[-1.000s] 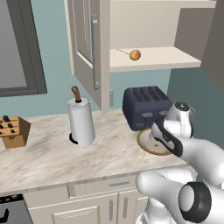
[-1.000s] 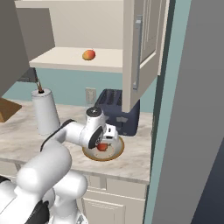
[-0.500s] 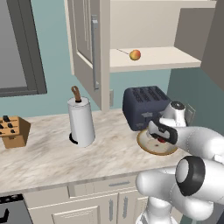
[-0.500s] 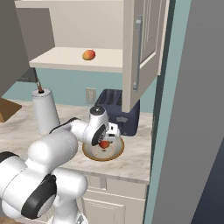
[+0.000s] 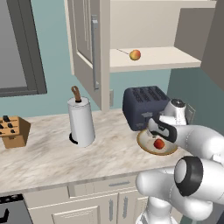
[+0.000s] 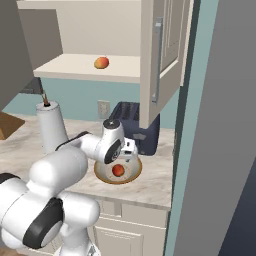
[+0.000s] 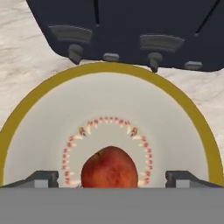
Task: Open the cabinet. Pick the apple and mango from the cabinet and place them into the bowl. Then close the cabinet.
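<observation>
Marbled countertop (image 5: 52,153) holds the bowl (image 7: 26,109) with the apple (image 7: 109,168) between the gripper (image 7: 111,178)'s spread fingers, toaster (image 5: 144,105) behind.

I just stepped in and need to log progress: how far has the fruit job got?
Done: the cabinet stands open, and the apple lies in the bowl. In hand: the gripper hangs over the bowl, jaws wide on either side of the apple, apparently clear of it. Left: the mango sits on the cabinet shelf and must go into the bowl, then the doors need closing.
</observation>
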You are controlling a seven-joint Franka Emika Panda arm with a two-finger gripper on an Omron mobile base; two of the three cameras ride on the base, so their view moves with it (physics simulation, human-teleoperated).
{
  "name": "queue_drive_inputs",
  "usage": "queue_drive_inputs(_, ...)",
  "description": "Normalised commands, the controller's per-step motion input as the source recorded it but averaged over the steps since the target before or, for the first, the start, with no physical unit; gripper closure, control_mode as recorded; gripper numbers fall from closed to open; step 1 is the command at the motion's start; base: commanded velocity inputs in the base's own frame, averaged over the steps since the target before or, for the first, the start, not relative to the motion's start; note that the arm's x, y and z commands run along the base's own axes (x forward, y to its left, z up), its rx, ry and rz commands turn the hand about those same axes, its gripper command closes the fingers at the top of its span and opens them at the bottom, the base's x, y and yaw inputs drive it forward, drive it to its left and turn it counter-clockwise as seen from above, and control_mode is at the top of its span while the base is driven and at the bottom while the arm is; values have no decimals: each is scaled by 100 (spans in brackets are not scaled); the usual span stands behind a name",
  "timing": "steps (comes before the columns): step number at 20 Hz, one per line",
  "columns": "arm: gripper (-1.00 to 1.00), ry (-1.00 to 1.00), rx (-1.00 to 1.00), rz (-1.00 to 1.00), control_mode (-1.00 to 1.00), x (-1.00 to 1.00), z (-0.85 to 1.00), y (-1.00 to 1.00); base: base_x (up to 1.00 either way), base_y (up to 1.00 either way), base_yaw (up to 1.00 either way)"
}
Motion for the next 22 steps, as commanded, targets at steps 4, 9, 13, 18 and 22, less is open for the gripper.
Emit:
queue_drive_inputs(4,-100,-9,0,0,-100,-8,84,14,0,0,0)
queue_drive_inputs(9,-100,-17,0,0,-100,-21,100,23,0,0,0)
queue_drive_inputs(13,-100,-18,0,0,-100,-18,100,28,0,0,0)
queue_drive_inputs(18,-100,-18,0,0,-100,-11,100,26,0,0,0)
queue_drive_inputs(22,-100,-15,0,0,-100,0,100,15,0,0,0)
